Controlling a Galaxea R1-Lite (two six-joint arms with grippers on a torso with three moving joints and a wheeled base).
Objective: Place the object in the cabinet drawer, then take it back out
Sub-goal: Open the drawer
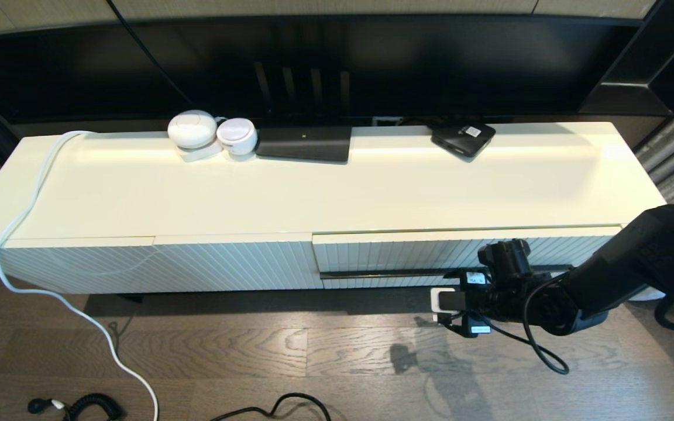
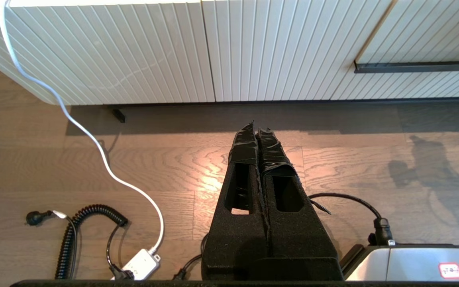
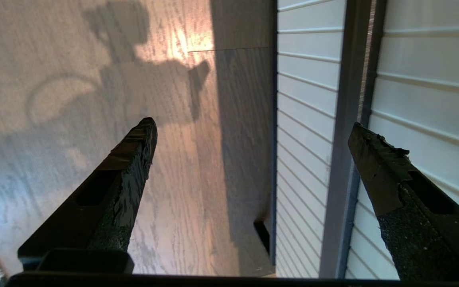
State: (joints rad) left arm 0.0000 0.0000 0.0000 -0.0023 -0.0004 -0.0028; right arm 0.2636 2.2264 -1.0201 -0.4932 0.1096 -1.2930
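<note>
While the cabinet drawer [image 1: 466, 248] sits closed in the right half of the cabinet front, no part of the task shows as done. Right gripper [image 3: 249, 139]: jaws spread wide, empty, level with the black bar handle [image 1: 384, 273] (one finger each side of it, not touching). Left gripper [image 2: 259, 137]: parked over the floor, jaws pressed together. Object: cannot tell which. Remaining: open, place, retrieve.
</note>
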